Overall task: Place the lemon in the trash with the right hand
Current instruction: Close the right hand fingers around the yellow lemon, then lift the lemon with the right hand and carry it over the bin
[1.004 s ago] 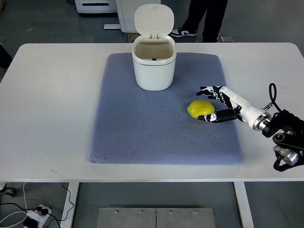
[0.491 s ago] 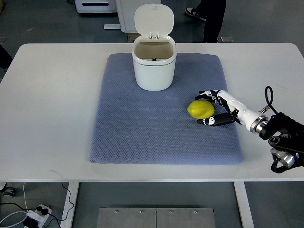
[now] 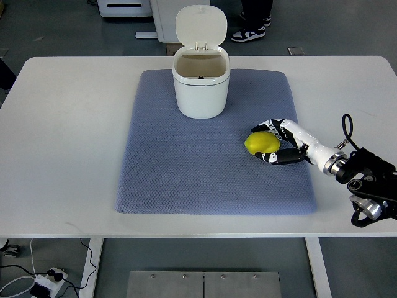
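A yellow lemon (image 3: 260,143) lies on the blue-grey mat (image 3: 186,167), right of the middle. My right hand (image 3: 265,143) comes in from the right edge and wraps the lemon's right side, with its fingers (image 3: 268,128) over the far side and the thumb (image 3: 276,157) against the near side. The lemon still rests on the mat. A white trash bin (image 3: 200,87) stands at the back of the mat with its lid (image 3: 201,26) flipped up and its inside showing. The left arm is out of view.
The mat lies on a white table (image 3: 68,136). My right forearm with black cabling (image 3: 366,180) sits near the table's front right edge. A person's shoes (image 3: 248,32) show on the floor behind the table.
My right hand has moved left and nearer onto the lemon, and its fingers have closed in around it. The lemon has not moved. The person behind the table has walked.
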